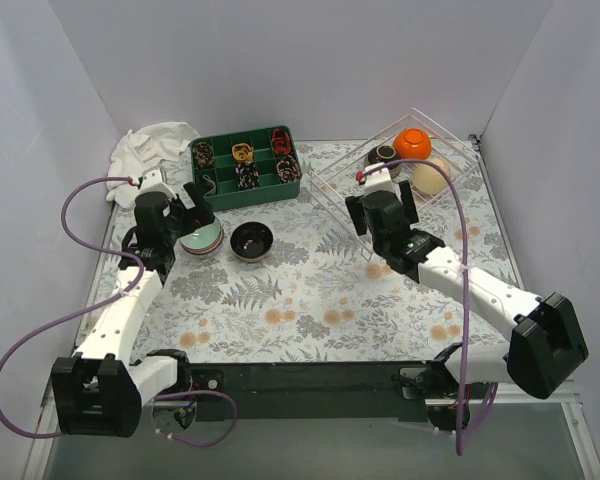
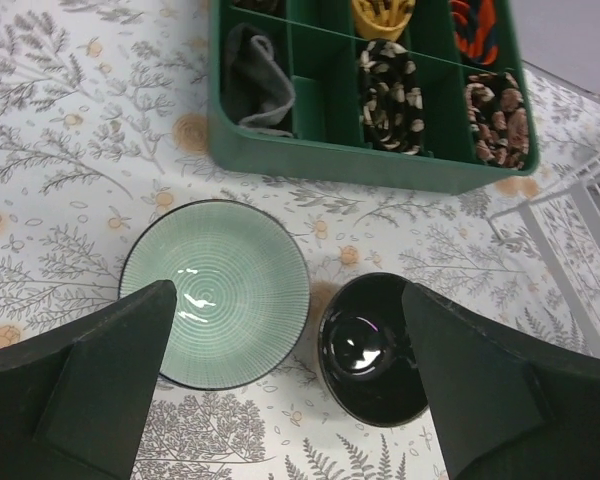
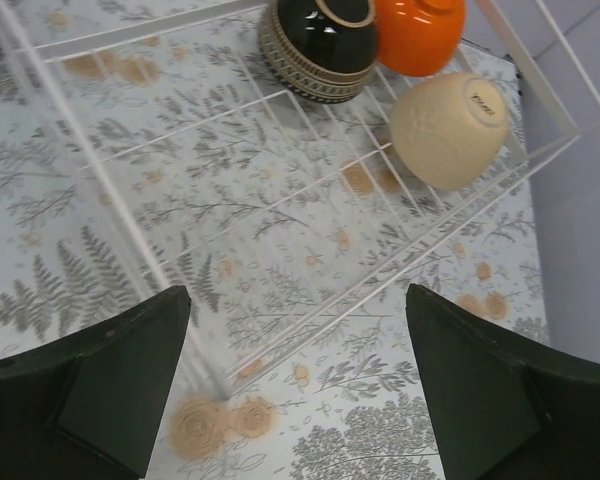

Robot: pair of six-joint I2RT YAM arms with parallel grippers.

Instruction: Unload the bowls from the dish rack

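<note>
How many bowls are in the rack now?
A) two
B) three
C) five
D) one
B: the rack holds a dark bowl, an orange bowl and a cream bowl; the green bowl and the black bowl sit outside it.

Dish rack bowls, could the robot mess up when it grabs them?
The orange bowl, dark bowl and cream bowl sit bunched in the rack's far corner, so lifting one might bump another. The cream bowl shows its round underside, so the open right gripper may slip. It could also snag on the thin rack.
</note>
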